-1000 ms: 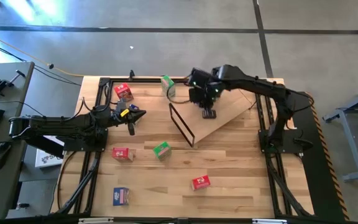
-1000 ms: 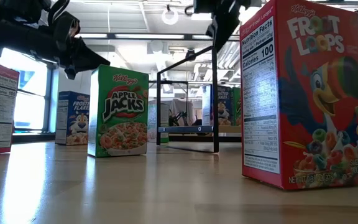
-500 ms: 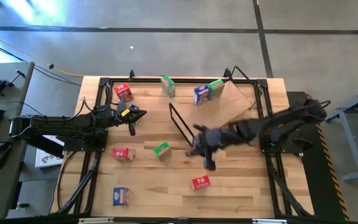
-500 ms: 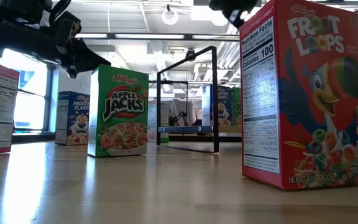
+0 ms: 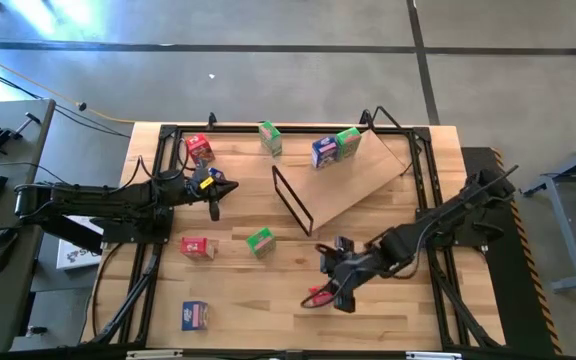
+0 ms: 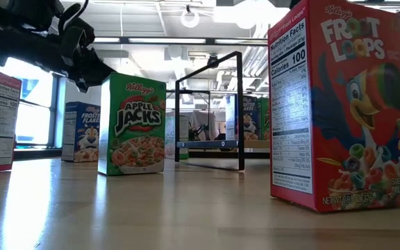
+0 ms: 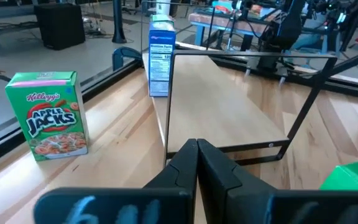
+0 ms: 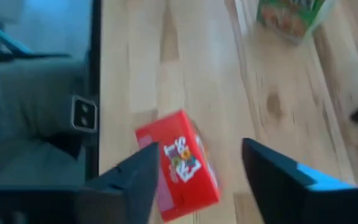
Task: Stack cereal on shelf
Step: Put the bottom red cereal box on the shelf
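Two cereal boxes, blue box (image 5: 322, 151) and green box (image 5: 348, 143), sit side by side at the shelf's (image 5: 363, 180) upper end. Seven remain on the table (image 5: 268, 290); none stacked. Next up, likely: red box (image 8: 178, 165) near the front edge, upright, undamaged. Right gripper (image 5: 334, 285) hovers over it, fingers spread either side, not touching yet. Left gripper (image 5: 213, 197) waits at table left, fingers pressed together, empty.
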Controlling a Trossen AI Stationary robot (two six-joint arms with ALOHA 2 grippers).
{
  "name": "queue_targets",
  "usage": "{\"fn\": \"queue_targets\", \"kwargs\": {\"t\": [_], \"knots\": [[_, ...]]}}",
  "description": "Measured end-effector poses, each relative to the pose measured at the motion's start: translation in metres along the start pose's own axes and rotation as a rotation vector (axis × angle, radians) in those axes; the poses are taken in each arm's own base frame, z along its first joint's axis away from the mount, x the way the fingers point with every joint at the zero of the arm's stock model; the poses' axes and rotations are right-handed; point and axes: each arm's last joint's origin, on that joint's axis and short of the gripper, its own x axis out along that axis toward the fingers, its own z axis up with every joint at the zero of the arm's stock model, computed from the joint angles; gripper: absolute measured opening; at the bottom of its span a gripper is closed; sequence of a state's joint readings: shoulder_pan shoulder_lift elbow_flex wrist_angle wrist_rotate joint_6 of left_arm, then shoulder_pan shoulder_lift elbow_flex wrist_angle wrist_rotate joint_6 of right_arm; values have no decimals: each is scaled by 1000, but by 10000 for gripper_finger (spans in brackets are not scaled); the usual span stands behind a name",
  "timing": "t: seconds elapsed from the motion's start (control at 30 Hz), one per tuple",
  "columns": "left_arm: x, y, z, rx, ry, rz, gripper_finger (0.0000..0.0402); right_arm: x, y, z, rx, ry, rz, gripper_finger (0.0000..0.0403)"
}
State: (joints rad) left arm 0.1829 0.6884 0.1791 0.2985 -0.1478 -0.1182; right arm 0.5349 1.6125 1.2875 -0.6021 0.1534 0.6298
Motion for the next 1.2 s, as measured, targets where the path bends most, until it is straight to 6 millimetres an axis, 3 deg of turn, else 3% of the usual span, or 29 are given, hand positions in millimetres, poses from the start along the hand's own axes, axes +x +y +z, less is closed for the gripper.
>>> {"fn": "queue_targets", "kwargs": {"t": [0.2, 0.37, 0.6, 0.73, 0.97, 1.1, 1.2], "knots": [[3, 0, -3, -3, 29, 4, 0, 16, 20, 9, -58, 121, -65, 287], [4, 0, -4, -6, 37, 5, 0, 32, 35, 14, -114, 215, -115, 293], [4, 0, -5, -5, 41, 1, 0, 57, 38, 16, -140, 347, -183, 292], [4, -1, -5, -5, 44, -14, 0, 63, 36, 17, -130, 372, -167, 261], [4, -1, -5, 4, 47, -14, 0, 63, 29, 24, -123, 394, -134, 154], [4, -1, -5, -4, 48, -13, 0, 49, 33, 44, -202, 344, -87, 128], [4, 0, -5, -19, 48, -12, 0, 28, 29, 68, -246, 307, -85, 126]]}}
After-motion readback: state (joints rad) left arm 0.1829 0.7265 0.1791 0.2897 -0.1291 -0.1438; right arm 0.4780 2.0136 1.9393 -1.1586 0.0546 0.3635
